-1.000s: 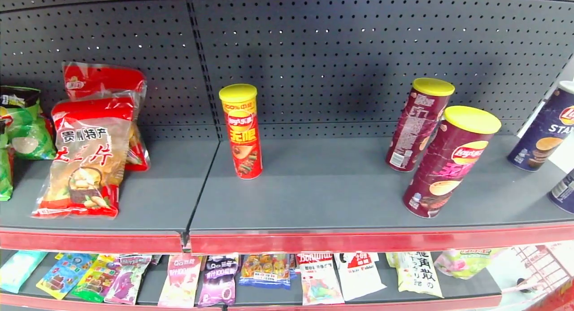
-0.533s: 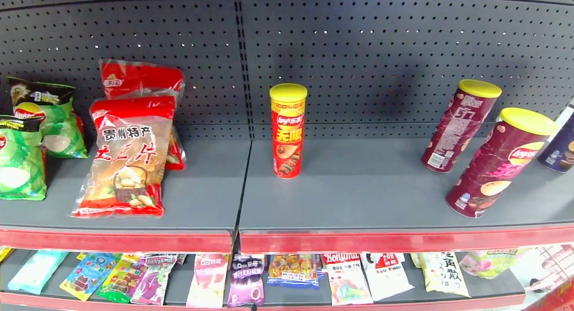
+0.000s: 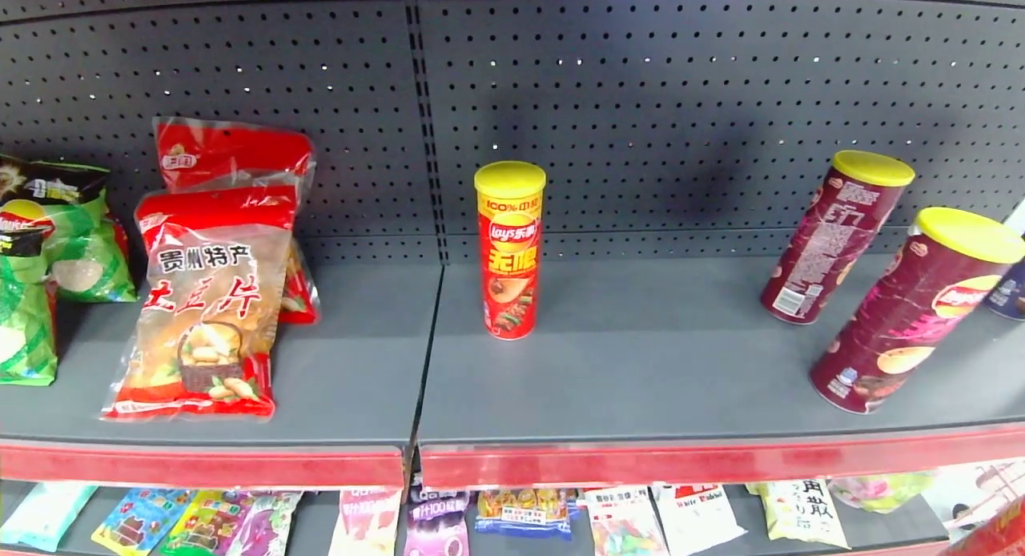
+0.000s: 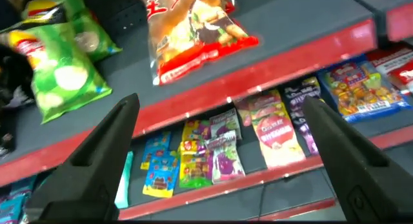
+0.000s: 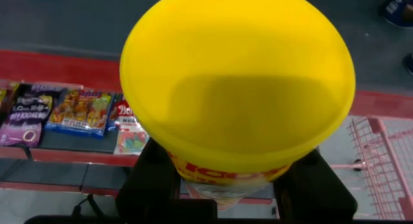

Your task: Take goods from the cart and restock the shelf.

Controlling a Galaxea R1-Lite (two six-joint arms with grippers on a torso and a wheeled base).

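My right gripper (image 5: 227,188) is shut on a chip can with a yellow lid (image 5: 237,75); dark fingers (image 5: 151,182) clasp its red and yellow body from both sides. It hovers in front of the red shelf edge (image 5: 58,66). My left gripper (image 4: 219,153) is open with nothing between its fingers, out in front of the lower shelf's packets (image 4: 222,156). On the grey upper shelf (image 3: 641,380) a matching red can (image 3: 510,251) stands upright near the middle.
Two maroon cans (image 3: 837,235) (image 3: 913,312) stand right of the red can. Red snack bags (image 3: 212,300) and green chip bags (image 3: 48,251) fill the left. Small packets (image 3: 524,512) line the lower shelf. A pink wire cart (image 5: 381,153) is at the right.
The head camera has swung left and then tilted a little, so the whole shelf picture has shifted. The goods on the shelf have not moved.
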